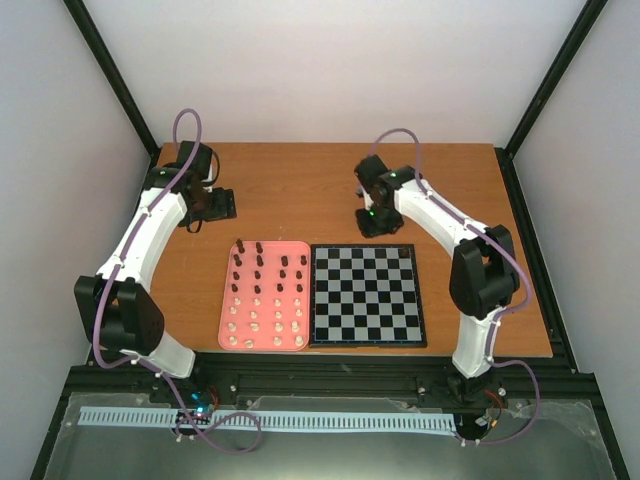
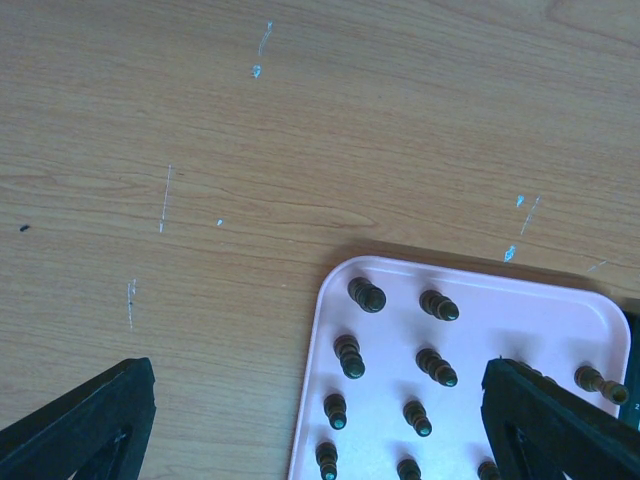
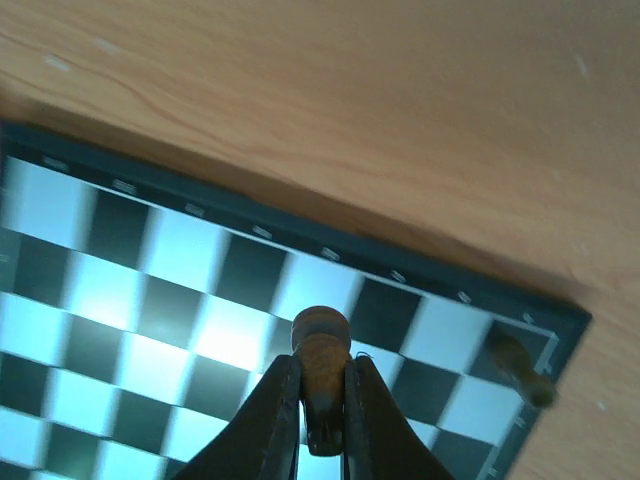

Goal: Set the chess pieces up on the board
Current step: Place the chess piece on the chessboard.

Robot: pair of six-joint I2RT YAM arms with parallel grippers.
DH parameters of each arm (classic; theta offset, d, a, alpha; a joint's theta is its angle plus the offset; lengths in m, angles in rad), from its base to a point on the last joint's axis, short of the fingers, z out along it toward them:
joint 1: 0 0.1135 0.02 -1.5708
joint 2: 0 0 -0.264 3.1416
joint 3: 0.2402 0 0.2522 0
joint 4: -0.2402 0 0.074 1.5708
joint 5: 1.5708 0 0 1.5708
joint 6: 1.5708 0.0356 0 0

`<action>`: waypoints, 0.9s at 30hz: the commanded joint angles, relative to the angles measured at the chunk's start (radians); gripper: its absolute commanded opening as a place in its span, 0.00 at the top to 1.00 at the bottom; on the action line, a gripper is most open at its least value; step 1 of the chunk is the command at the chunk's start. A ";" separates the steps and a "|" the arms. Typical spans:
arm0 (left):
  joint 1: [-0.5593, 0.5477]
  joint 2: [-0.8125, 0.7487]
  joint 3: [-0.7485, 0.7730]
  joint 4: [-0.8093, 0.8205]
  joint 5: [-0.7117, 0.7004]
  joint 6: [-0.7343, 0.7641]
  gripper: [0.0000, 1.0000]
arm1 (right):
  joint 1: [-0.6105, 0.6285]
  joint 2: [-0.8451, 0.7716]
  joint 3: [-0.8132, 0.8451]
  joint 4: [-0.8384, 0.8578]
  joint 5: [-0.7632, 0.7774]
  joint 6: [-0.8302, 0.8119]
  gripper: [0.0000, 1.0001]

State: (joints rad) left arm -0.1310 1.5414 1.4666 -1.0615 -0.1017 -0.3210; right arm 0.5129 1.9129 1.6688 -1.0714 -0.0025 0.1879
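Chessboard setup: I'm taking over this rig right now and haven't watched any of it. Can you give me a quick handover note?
Left gripper: open and empty, over the bare table just beyond the far-left corner of the pink tray.
Right gripper: shut on a dark piece, above the board near its edge.
Done: one other dark piece is on a corner square.
Left: set down the held one, then move all the rest. The dark pieces and cream pieces stand in rows on the tray.
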 commanded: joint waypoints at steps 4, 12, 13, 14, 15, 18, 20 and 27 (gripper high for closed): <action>-0.002 -0.017 -0.003 0.009 0.015 0.004 0.00 | -0.060 -0.088 -0.224 0.078 0.074 0.008 0.97; -0.002 -0.014 -0.006 0.011 0.016 0.004 0.00 | -0.099 -0.087 -0.283 0.101 0.093 0.001 0.97; -0.002 -0.015 -0.007 0.011 0.016 0.004 0.00 | -0.104 -0.084 -0.283 0.103 0.093 0.000 0.97; -0.002 -0.015 -0.007 0.013 0.017 0.005 0.00 | -0.110 -0.081 -0.282 0.106 0.094 0.000 0.97; -0.002 -0.014 -0.007 0.014 0.017 0.004 0.00 | -0.114 -0.077 -0.280 0.108 0.094 -0.002 0.97; -0.002 -0.010 -0.003 0.012 0.018 0.005 0.00 | -0.120 -0.057 -0.265 0.106 0.093 -0.011 0.97; -0.002 -0.010 -0.003 0.012 0.017 0.005 0.00 | -0.122 -0.043 -0.253 0.103 0.093 -0.017 0.97; -0.002 -0.010 -0.006 0.012 0.013 0.007 0.00 | -0.123 -0.007 -0.222 0.087 0.077 -0.034 0.97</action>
State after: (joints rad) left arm -0.1310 1.5414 1.4609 -1.0588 -0.0921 -0.3210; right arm 0.3977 1.8816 1.4178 -0.9821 0.0715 0.1715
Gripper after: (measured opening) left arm 0.998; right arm 0.077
